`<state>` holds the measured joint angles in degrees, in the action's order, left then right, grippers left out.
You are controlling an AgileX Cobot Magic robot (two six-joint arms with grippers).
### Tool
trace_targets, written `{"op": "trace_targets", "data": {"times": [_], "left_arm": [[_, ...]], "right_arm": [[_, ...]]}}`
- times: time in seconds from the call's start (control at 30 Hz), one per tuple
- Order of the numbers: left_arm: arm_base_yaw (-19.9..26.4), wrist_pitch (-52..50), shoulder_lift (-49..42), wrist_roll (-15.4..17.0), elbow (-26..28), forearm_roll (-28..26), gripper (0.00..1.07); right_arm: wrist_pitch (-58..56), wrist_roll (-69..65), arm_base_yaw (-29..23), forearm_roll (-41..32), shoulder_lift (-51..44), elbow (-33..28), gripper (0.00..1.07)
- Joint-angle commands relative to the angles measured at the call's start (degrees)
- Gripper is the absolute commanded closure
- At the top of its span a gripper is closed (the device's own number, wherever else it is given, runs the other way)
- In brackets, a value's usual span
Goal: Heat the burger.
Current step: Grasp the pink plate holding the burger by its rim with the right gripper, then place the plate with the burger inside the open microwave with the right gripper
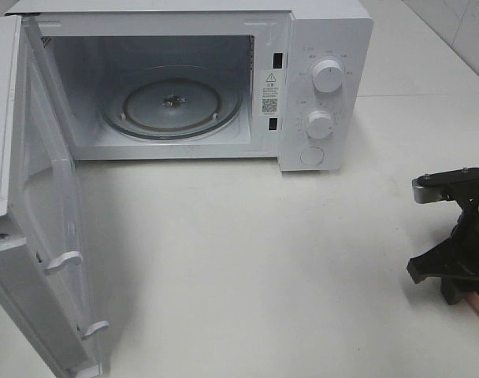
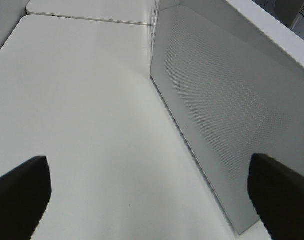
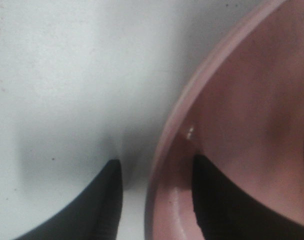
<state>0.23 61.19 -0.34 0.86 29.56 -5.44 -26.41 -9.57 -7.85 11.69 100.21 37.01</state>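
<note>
- Right gripper (image 3: 154,161) sits low right in the high view, half wide, 1 finger on each side of the pink plate (image 3: 169,125) rim, not pinching.
- Left gripper (image 2: 149,187) is spread wide beside the white microwave door (image 2: 227,100).
- Burger: I cannot tell where it is.

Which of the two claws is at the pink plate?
The right gripper: its fingers straddle the plate rim, one inside, one outside. The left gripper hangs wide open over bare table.
</note>
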Motion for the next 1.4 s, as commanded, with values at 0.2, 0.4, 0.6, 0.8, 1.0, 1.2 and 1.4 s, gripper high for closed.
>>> {"op": "trace_targets", "data": {"times": [0.2,0.4,0.6,0.8,1.0,1.2,1.4], "left_arm": [[0.17,0.0,-0.97,0.0,0.0,-0.17,0.07],[0.17,0.0,-0.97,0.0,0.0,-0.17,0.07],[0.17,0.0,-0.97,0.0,0.0,-0.17,0.07],[0.17,0.0,-0.97,0.0,0.0,-0.17,0.07],[0.17,0.0,-0.97,0.0,0.0,-0.17,0.07],[0.17,0.0,-0.97,0.0,0.0,-0.17,0.07],[0.17,0.0,-0.97,0.0,0.0,-0.17,0.07]], "right_arm": [[-0.17,-0.29,0.06,-0.11,1.95,-0.57,1.07],[-0.69,-0.74,-0.34,-0.17,1.78,-0.52,1.07],[-2.35,-2.52,-0.34,0.34,0.11,-0.52,1.07],[-3.67,-6.88,-2.23,4.13,-2.12,-0.52,1.07],[-7.05,-15.58,-5.56,13.29,-2.69,-0.52,1.07],[-10.77,-22.06,-9.57,19.77,-2.69,-0.52,1.07],[-14.09,-24.52,-13.01,22.46,-2.75,-0.52,1.07]]}}
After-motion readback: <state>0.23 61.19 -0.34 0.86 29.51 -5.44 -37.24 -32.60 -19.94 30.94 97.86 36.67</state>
